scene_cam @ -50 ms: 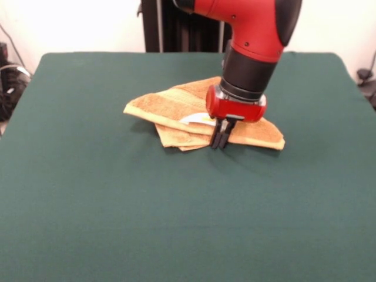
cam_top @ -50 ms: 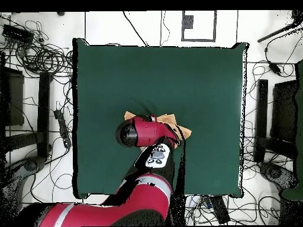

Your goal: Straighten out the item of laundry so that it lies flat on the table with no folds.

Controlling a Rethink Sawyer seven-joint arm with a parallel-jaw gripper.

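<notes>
The item of laundry (scene_cam @ -50 ms: 176,103), an orange-tan towel, lies folded in overlapping layers a little beyond the middle of the green table (scene_cam @ -50 ms: 117,205). A white label shows beside the wrist. My gripper (scene_cam @ -50 ms: 220,141) comes straight down onto the towel's near edge, its two dark fingers drawn close together by that edge at table height. In the overhead view the red arm covers most of the towel (cam_top @ -50 ms: 179,128); only its corners stick out on either side, and the gripper itself is hidden under the arm.
Cables and dark equipment lie on the floor around the table (cam_top @ -50 ms: 118,71). The towel's right corner (scene_cam @ -50 ms: 276,141) reaches toward the right half of the green cloth.
</notes>
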